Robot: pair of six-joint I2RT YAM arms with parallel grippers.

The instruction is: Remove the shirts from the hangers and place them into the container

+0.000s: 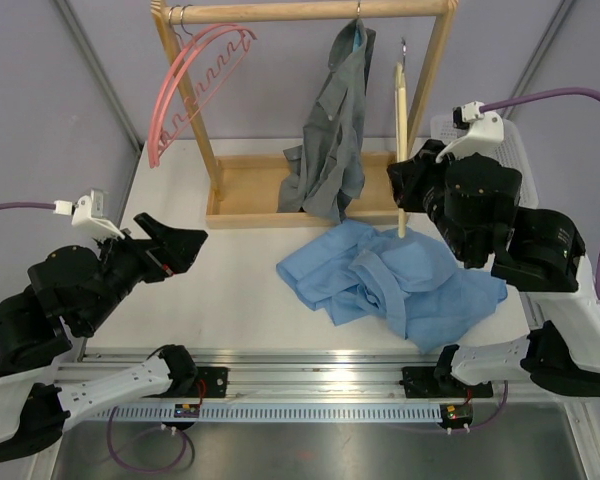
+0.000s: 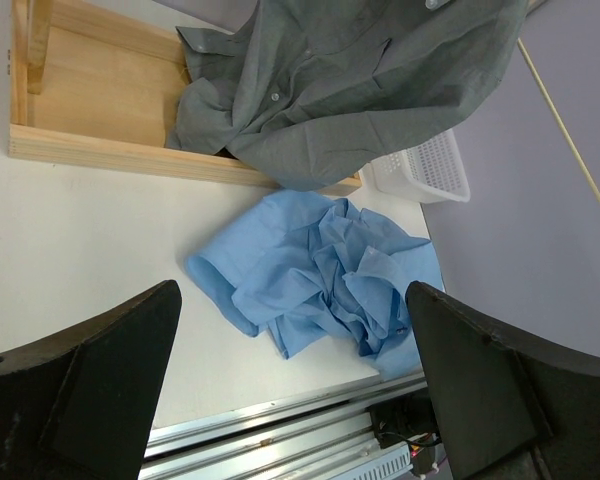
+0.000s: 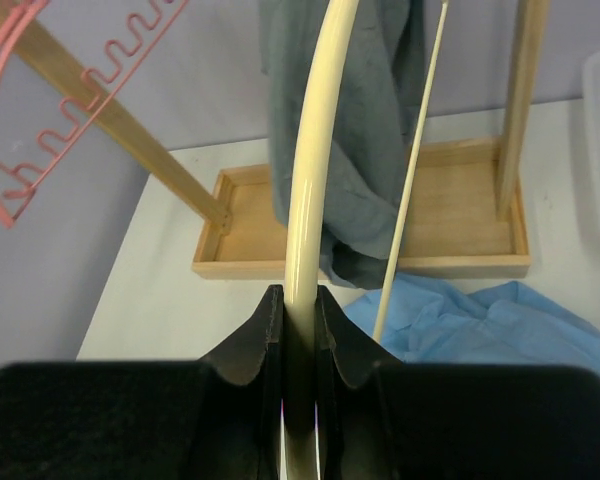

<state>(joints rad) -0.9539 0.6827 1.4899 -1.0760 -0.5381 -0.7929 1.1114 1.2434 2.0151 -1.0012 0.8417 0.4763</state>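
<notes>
A light blue shirt (image 1: 390, 280) lies crumpled on the table in front of the rack, off any hanger. The dark grey shirt (image 1: 338, 130) hangs from the wooden rail, with a bluish hanger (image 1: 357, 38) showing at its collar. My right gripper (image 3: 300, 320) is shut on the bare cream hanger (image 3: 315, 150), holding it upright with its hook below the rail, beside the grey shirt (image 3: 370, 150). My left gripper (image 1: 185, 245) hovers open and empty over the table's left side, looking toward the blue shirt (image 2: 320, 270). The white container (image 1: 510, 140) stands at the back right, mostly behind my right arm.
Pink ridged hangers (image 1: 195, 85) hang bare at the left end of the rail. The rack's wooden tray (image 1: 250, 190) holds the grey shirt's lower end. The table's front edge and metal rail run just below the blue shirt.
</notes>
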